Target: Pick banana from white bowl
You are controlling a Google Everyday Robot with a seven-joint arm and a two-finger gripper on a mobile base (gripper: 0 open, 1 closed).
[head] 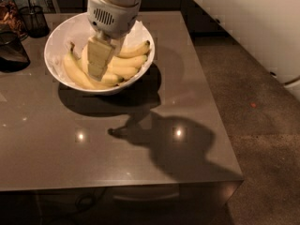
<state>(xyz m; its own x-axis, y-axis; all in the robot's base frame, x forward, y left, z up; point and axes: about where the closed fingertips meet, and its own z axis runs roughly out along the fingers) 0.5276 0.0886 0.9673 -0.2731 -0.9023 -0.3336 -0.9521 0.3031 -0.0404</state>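
The white bowl (57,37) stands at the back left of the table, lined with white paper. It holds a bunch of yellow bananas (129,61) curving across its middle and right side, with one long banana (75,73) along the left. My gripper (96,68) hangs from a white wrist down above the bowl. Its cream tip is above the bananas at the bowl's centre and hides part of the bunch.
The bowl sits on a glossy brown table (140,163). A dark glass jar (11,53) and a dark wire holder (33,18) stand left of the bowl. The table's right edge drops to a speckled floor (253,125). My white arm runs at upper right.
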